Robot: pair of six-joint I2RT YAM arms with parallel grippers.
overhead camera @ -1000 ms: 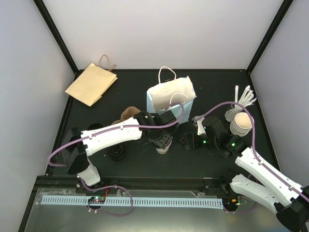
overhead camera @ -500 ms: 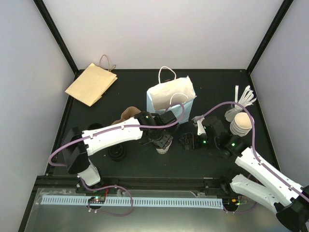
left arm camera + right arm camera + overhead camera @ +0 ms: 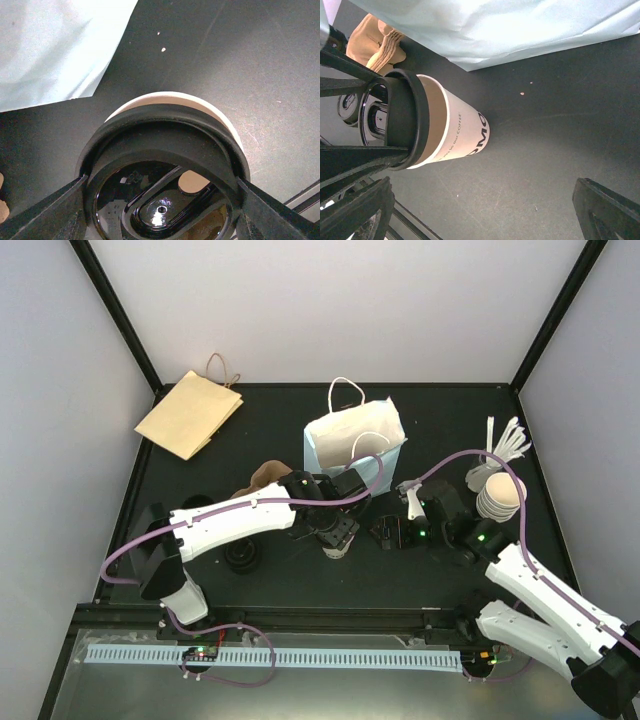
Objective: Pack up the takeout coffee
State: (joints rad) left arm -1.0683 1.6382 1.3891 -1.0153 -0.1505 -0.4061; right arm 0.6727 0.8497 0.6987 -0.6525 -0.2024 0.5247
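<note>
At the far left of the dark worktop a flat brown bag lies well apart from the action, and a pile of loose black lids sits nearer the arms. Right of those, the left end effector comes down over the takeout coffee, which stands upright on the worktop just in front of the upright pale paper bag. Its two fingers press on opposite sides of the black lid, spread wide only because the lid is wide. Whether the lid is fully seated I cannot tell. The cup looks light and thin-walled, so its paper side would likely dent under a hard squeeze and the glossy lid could slip or pop off. A gentle hold just under the lid rim, where the taper widens and the wall is stiffest, seems the safer place, keeping the cup upright on its way into the bag. Further right, the right end effector faces the cup from the side with its jaws spread fully and nothing between them. A stack of lidless cups stands beyond it.
</note>
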